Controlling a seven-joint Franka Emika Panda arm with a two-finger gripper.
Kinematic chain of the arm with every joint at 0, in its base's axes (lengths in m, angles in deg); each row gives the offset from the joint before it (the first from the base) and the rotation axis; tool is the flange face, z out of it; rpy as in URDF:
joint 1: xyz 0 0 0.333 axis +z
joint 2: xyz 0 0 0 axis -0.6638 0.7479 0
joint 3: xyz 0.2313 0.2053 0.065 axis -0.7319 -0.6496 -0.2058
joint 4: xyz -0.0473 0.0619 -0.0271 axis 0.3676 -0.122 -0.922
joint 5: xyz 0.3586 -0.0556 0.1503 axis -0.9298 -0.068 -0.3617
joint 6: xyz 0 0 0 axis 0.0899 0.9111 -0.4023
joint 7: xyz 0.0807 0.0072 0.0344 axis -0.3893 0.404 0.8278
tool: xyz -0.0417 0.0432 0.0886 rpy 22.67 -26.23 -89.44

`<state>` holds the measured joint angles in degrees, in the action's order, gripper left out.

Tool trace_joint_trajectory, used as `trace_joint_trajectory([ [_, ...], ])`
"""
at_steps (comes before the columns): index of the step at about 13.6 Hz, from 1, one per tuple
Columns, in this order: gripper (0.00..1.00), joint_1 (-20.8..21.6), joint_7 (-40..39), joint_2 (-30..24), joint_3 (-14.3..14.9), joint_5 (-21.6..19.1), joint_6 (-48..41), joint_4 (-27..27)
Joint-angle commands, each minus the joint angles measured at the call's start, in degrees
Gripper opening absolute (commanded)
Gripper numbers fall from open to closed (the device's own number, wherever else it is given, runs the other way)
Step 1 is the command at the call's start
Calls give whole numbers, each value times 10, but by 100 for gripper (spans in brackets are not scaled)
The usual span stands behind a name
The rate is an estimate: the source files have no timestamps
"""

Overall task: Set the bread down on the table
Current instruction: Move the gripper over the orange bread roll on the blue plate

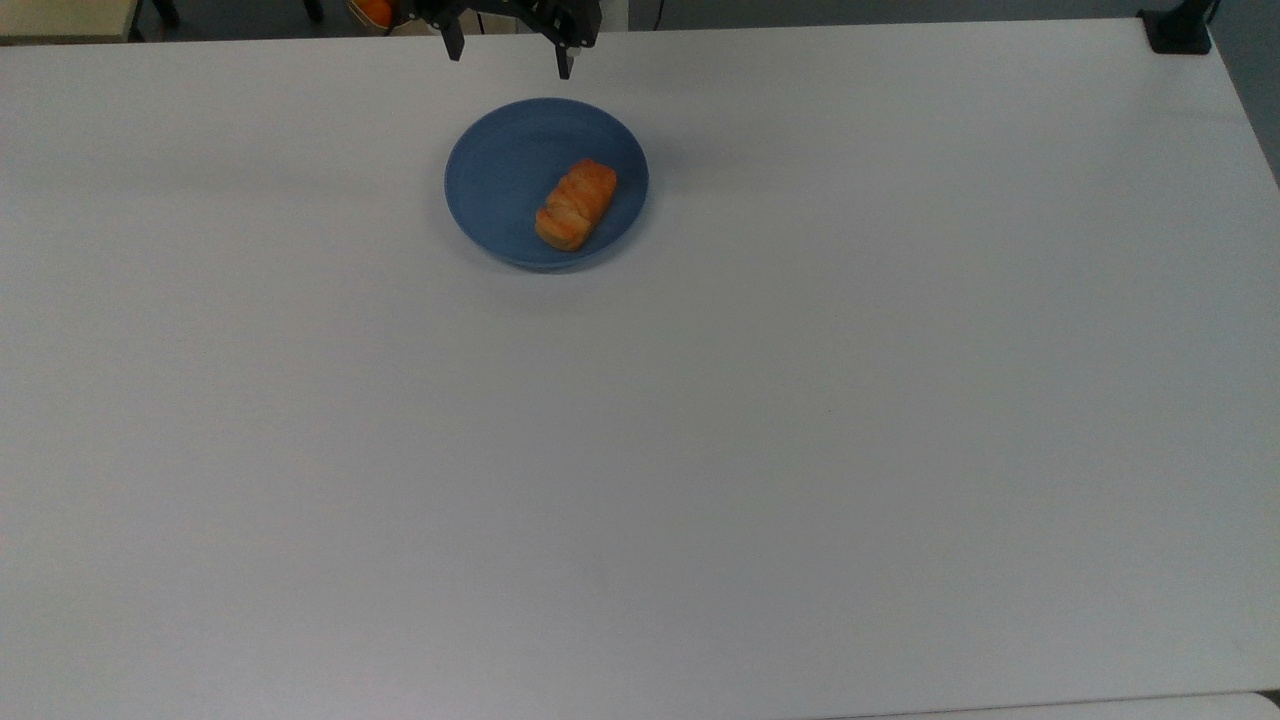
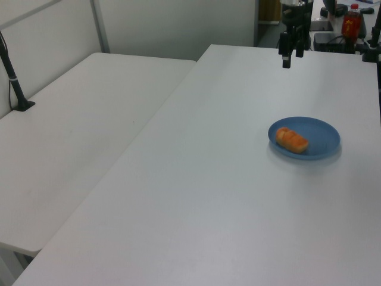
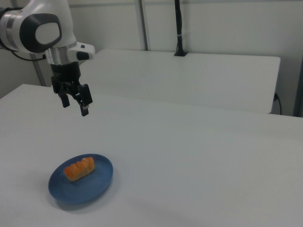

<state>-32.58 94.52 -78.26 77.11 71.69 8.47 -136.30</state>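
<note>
While the bread sits on the plate, nothing is gripped:
bread (image 1: 576, 204): small golden-orange loaf, ridged browned top, lying flat in the plate, toward the top view's right half of it; in the left view (image 2: 292, 140) it lies at the plate's left side, in the right view (image 3: 79, 169) left of the plate's middle
plate (image 1: 500, 170): round, blue, shallow, resting on the table; in the top view far part of the table, left of centre; also seen in the left view (image 2: 321, 134) and right view (image 3: 94, 187)
table (image 1: 700, 450): large white top, matte; bread not touching it, the plate is between
gripper (image 1: 508, 54): black, two fingers (image 1: 453, 42) spread apart with a clear gap, holding nothing; points down, hangs in the air above the table, beyond the plate's far rim in the top view; in the right view (image 3: 74, 105) above and a little left of the plate, well apart from the bread; in the left view (image 2: 290, 56) far behind the plate
arm (image 3: 42, 28): white with dark joints, top left of the right view
second table (image 3: 189, 75): white, behind the main one in the right view, black pole (image 3: 179, 28) standing at its far edge
bottle (image 2: 351, 22): red, far right in the left view, beyond the table
</note>
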Motion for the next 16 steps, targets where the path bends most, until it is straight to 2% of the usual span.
trace_joint_trajectory([
  [1, 100, 4, -5, 22, -5, 15, -22, 19],
  [4, 100, 1, 0, 37, -5, 9, -28, 45],
  [7, 100, -7, 1, 29, -9, 4, -28, 44],
  [9, 100, -49, 0, 15, -40, -21, -22, 36],
  [10, 100, -81, -5, 2, -73, -22, -14, 23],
  [11, 100, -92, -5, -10, -84, -22, 4, 8],
  [14, 100, -89, -5, -68, -85, -22, 75, -73],
  [16, 100, -87, -5, -94, -85, -21, 85, -109],
])
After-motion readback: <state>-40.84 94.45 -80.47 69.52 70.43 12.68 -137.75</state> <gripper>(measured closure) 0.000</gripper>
